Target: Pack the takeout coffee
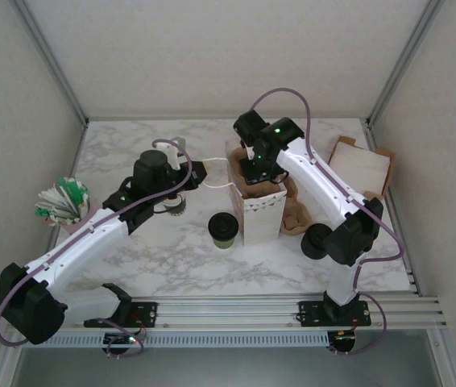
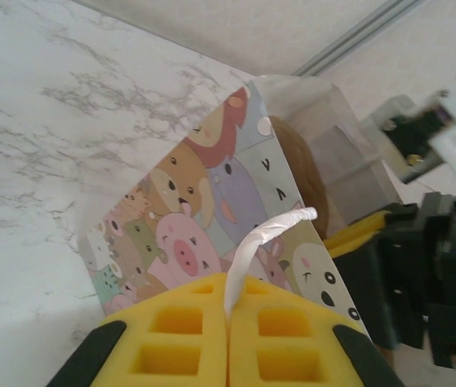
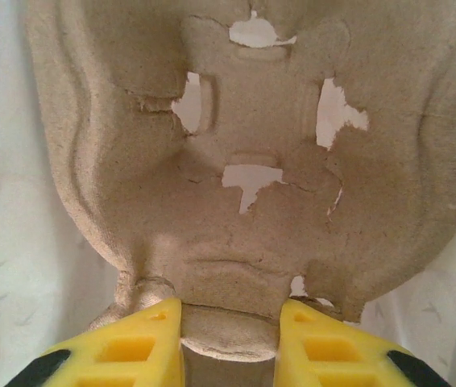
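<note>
From above, can see the cup (image 1: 222, 228) with its black lid, upright on the table (image 1: 236, 272), middle of the frame, just left of the bag (image 1: 262, 214). Up close at the left wrist, can see the bag's animal pictures and the left gripper (image 2: 228, 321) shut tight on the white handle (image 2: 252, 246). At the right wrist, can see the brown tray (image 3: 244, 121) inside the bag, with the right gripper (image 3: 230, 326) clamped on its near edge. Lots of bare table at the lower middle. Packets (image 1: 63, 201) at the left edge, more trays (image 1: 299, 216) just right of the bag, brown paper (image 1: 362, 165) at the upper right. Both arms crowding the bag's top.
</note>
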Robot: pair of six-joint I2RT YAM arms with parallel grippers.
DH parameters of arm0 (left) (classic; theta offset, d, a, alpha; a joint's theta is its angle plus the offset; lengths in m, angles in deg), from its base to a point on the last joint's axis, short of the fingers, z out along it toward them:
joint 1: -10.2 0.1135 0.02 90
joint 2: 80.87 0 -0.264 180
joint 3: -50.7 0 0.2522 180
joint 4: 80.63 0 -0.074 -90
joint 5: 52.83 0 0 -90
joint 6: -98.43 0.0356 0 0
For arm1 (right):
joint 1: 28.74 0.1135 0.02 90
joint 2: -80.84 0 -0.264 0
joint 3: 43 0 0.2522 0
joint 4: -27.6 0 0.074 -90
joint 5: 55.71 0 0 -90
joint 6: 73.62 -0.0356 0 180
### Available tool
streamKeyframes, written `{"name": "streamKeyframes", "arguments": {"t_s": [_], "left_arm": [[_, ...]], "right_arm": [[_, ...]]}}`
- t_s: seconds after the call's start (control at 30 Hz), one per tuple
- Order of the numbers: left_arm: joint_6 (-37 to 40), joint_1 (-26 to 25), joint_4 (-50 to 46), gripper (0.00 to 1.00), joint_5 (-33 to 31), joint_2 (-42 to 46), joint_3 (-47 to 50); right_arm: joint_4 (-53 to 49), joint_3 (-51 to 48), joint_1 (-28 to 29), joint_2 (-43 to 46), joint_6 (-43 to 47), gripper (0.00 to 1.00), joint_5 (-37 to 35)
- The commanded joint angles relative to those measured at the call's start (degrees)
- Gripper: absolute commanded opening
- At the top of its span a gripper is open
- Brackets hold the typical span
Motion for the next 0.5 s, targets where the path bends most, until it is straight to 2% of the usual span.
{"name": "streamKeyframes", "arguments": {"t_s": [0.0, 0.27, 0.47], "left_arm": [[-0.93, -1.37, 1.51, 0.07, -1.93, 1.91, 0.27], [-0.58, -2.13, 0.97, 0.08, -3.09, 1.96, 0.22], [-0.84, -2.31, 1.18, 0.08, -4.12, 2.02, 0.53]], "right_arm": [[-4.64, 2.26, 1.20, -2.16, -1.98, 0.27, -4.51], [-6.97, 3.43, 2.41, -3.40, -2.94, 0.27, -7.98], [-5.14, 1.14, 2.38, -2.43, -3.55, 0.28, -6.39]]}}
